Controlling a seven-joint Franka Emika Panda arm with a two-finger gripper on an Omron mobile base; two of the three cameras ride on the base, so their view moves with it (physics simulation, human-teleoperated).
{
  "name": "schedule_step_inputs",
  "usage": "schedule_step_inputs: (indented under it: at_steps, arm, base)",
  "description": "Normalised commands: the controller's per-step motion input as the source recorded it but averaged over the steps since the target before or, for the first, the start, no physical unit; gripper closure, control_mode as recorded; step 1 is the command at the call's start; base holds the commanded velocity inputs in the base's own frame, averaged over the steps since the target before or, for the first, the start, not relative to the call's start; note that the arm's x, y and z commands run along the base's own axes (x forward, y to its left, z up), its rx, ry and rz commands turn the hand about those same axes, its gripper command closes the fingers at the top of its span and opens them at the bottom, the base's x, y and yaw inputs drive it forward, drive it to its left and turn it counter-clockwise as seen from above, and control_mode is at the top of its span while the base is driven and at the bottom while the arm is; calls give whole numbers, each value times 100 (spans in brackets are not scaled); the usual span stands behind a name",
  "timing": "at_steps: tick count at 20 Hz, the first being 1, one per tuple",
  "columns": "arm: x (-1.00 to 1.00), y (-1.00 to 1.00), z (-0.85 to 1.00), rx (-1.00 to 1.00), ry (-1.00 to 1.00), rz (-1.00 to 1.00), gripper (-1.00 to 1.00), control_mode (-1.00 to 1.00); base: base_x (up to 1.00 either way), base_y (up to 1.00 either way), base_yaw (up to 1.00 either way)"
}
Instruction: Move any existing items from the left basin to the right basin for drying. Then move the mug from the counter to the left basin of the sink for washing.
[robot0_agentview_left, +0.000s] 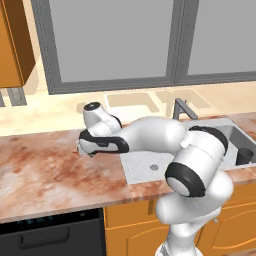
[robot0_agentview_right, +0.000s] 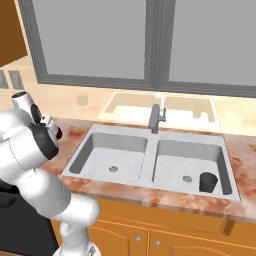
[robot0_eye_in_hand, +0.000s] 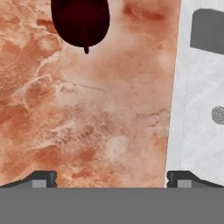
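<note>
Reaching over the worktop (robot0_agentview_left: 50, 170) left of the sink (robot0_agentview_right: 150, 131), after the mug.

Left basin (robot0_agentview_right: 107, 152) lies bare, while the right basin (robot0_agentview_right: 187, 160) holds a dark cup (robot0_agentview_right: 208, 182). The hand (robot0_eye_in_hand: 111, 179), fingers spread wide and holding nothing, hovers over marbled stone; the mug (robot0_eye_in_hand: 80, 22) sits ahead, well apart from the tips. Closing short would likely nudge it away or tip it.
</note>
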Motion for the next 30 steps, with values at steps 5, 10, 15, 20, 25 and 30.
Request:
schedule_step_inputs:
  at_steps: [5, 10, 15, 20, 25, 30]
  arm:
    - [19, 3, -15, 2, 0, 7, -100, -100]
    - [20, 2, -11, 2, 0, 6, -100, -100]
    - [20, 10, -13, 1, 0, 4, -100, -100]
    - [17, 11, -6, 1, 0, 3, -100, -100]
    - [21, 8, 0, 2, 0, 2, -100, -100]
    - [24, 0, 0, 1, 0, 1, -100, -100]
  base:
    - [0, 0, 0]
    - [0, 0, 0]
    - [0, 0, 0]
    - [0, 0, 0]
    - [0, 0, 0]
    - [0, 0, 0]
